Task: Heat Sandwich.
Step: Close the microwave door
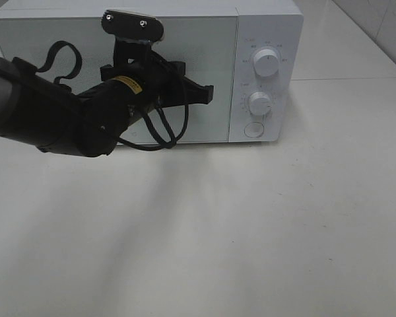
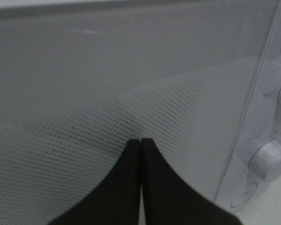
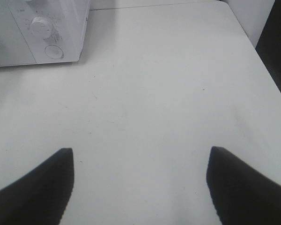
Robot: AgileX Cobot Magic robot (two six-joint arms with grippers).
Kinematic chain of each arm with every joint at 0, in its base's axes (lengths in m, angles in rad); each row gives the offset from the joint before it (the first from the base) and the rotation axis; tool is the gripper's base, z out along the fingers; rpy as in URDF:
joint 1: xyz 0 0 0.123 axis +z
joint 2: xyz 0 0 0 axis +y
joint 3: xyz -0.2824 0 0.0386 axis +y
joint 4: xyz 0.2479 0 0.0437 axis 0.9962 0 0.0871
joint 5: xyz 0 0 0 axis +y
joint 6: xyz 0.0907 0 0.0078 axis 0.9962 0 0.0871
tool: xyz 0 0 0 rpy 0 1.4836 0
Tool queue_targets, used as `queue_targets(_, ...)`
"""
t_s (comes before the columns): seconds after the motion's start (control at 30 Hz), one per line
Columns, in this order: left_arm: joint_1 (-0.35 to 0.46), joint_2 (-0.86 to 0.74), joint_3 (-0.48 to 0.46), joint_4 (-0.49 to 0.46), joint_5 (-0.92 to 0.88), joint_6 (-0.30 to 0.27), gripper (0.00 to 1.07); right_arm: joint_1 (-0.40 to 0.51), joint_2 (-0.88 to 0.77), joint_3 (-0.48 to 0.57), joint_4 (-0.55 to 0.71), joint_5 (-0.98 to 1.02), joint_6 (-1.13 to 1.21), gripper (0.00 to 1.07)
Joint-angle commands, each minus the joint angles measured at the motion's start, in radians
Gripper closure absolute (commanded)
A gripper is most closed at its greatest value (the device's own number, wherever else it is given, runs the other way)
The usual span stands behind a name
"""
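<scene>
I am holding the left gripper (image 2: 140, 141), pinched together on nothing, at the microwave door (image 2: 84, 70), probably pushing it closed, while the right gripper (image 3: 140, 151) is hanging spread and empty over the table (image 3: 168, 70); the sandwich is showing nowhere, perhaps inside.
</scene>
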Motion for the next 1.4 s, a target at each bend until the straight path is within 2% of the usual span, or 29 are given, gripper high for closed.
queue_targets(0.03, 0.048, 0.008, -0.043, -0.084, -0.038, -0.003, 1.07, -0.005, -0.027, 0.001, -0.002, -0.004, 0.003, 0.32)
queue_targets(0.63, -0.046, -0.092, 0.087, -0.072, -0.029, -0.004, 1.07, -0.005, -0.027, 0.001, -0.002, -0.004, 0.003, 0.32)
queue_targets(0.77, -0.064, -0.142, 0.127, -0.038, 0.03, -0.004, 1.07, -0.003, -0.027, 0.001, -0.002, -0.004, 0.003, 0.32)
queue_targets(0.83, -0.064, -0.187, 0.154, 0.0, 0.126, -0.005, 1.07, -0.003, -0.027, 0.001, -0.002, -0.004, 0.003, 0.32)
queue_targets(0.93, -0.064, -0.217, 0.162, 0.002, 0.205, -0.005, 1.07, -0.003, -0.027, 0.001, -0.002, -0.004, 0.003, 0.32)
queue_targets(0.97, -0.064, -0.246, 0.162, 0.002, 0.305, -0.004, 1.07, -0.003, -0.027, 0.001, -0.002, -0.004, 0.003, 0.32)
queue_targets(1.03, -0.064, -0.269, 0.162, 0.002, 0.392, -0.004, 1.07, -0.003, -0.027, 0.001, -0.002, -0.004, 0.003, 0.32)
queue_targets(1.23, -0.064, -0.316, 0.162, 0.016, 0.554, -0.003, 1.07, -0.003, -0.027, 0.001, -0.002, -0.004, 0.003, 0.32)
queue_targets(1.33, -0.064, -0.347, 0.162, 0.024, 0.684, -0.003, 0.94, -0.003, -0.027, 0.001, -0.002, -0.004, 0.003, 0.32)
queue_targets(1.37, -0.064, -0.347, 0.162, 0.024, 0.684, -0.003, 0.94, -0.003, -0.027, 0.001, -0.002, -0.004, 0.003, 0.32)
queue_targets(1.4, -0.064, -0.353, 0.162, 0.024, 0.725, -0.003, 0.87, -0.003, -0.027, 0.001, -0.002, -0.004, 0.003, 0.32)
